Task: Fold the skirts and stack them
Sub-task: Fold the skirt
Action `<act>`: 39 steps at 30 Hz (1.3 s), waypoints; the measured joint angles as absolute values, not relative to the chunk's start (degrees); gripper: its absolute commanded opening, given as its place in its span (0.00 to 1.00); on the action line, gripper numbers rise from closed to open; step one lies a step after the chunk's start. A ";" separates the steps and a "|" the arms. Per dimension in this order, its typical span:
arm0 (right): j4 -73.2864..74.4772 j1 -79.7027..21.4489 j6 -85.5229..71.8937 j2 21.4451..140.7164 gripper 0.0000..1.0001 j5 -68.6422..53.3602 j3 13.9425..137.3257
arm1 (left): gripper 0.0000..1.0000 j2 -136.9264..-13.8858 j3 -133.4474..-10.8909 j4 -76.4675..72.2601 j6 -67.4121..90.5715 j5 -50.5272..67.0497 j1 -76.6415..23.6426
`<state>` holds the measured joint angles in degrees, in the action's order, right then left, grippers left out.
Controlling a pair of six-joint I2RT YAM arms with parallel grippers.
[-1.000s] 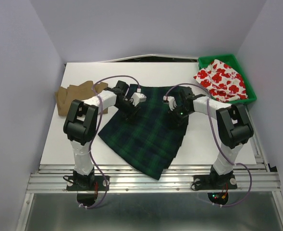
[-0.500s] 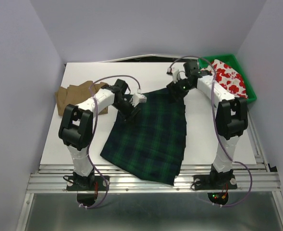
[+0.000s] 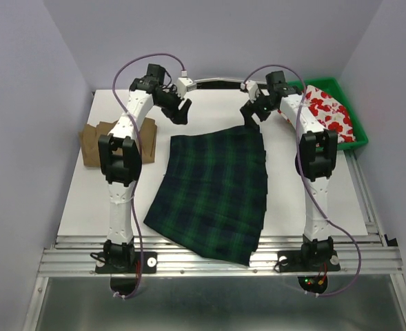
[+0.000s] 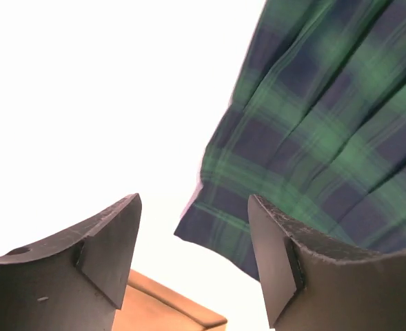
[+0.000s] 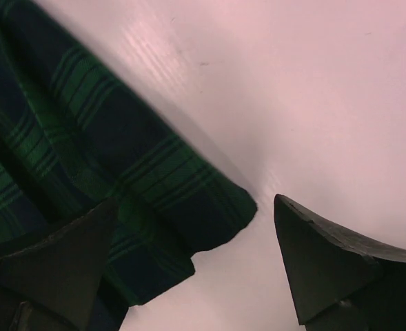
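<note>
**A:** Item one, plaid skirt (image 3: 213,193): lay spread flat mid-table (image 3: 285,193). Handling?

**B:** Judged soft, light and pleated, so apt to slump. Best pinched at its far corners.

**A:** Item two, the claws?

**B:** Left claw (image 4: 192,207): jaws stood well apart, empty, above the far-left corner. Right claw (image 5: 196,207): jaws stood wide, empty, over the far-right corner.

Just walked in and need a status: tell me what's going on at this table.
Skirt folding is under way. The plaid skirt lies spread flat on the table, unfolded. The left gripper and right gripper hover open by its far corners, holding nothing. The tan skirt waits at the left; the floral skirt sits in the green bin.
</note>
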<state>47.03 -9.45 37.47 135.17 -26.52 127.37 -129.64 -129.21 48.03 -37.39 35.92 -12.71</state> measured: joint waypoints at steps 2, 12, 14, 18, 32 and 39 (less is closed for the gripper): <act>47.79 -9.47 39.51 135.98 1.00 -27.46 125.01 | 0.76 -131.70 -128.70 48.93 -38.46 35.57 -12.62; 48.38 -9.52 44.10 139.65 0.77 -28.58 122.26 | 0.72 -136.77 -122.41 46.44 -40.23 30.74 -13.37; 47.20 -9.52 44.58 139.70 0.71 -28.18 121.73 | 0.66 -138.08 -122.26 45.32 -40.23 29.67 -13.10; 44.58 -9.52 44.69 139.70 0.56 -27.27 120.97 | 0.47 -139.35 -121.82 43.66 -40.21 28.80 -12.53; 43.24 -9.93 42.72 139.70 0.93 -26.33 121.84 | 0.67 -136.33 -116.79 40.88 -41.98 28.45 -11.97; 47.66 -9.72 40.66 140.09 1.00 -31.57 130.41 | 0.66 -136.33 -119.02 43.11 -41.95 28.49 -11.11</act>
